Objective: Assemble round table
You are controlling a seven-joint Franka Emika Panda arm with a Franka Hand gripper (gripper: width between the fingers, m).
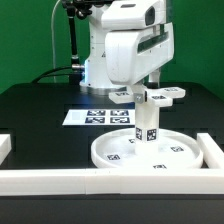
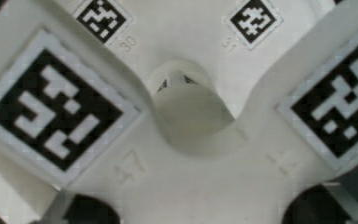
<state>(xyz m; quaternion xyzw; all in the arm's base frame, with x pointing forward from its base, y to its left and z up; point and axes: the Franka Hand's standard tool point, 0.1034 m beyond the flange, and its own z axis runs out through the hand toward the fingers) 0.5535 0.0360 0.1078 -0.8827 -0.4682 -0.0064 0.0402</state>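
Observation:
The large rimmed round disc (image 1: 165,155) lies flat at the front of the black table. The short cylinder leg (image 1: 147,128) stands upright on the disc, tags on its side. The cross-shaped base (image 1: 160,97) sits level on top of the leg. My gripper (image 1: 150,86) comes down from above and is shut on the base. In the wrist view the cross-shaped base (image 2: 185,115) fills the picture, with tagged arms spreading out, and my gripper (image 2: 202,208) holds it between two dark fingertips (image 2: 83,208).
The marker board (image 1: 92,117) lies flat behind the disc, toward the exterior view's left. White border rails run along the front (image 1: 90,181), the left (image 1: 5,146) and the right (image 1: 213,152), close around the disc. The robot's base (image 1: 100,60) stands behind.

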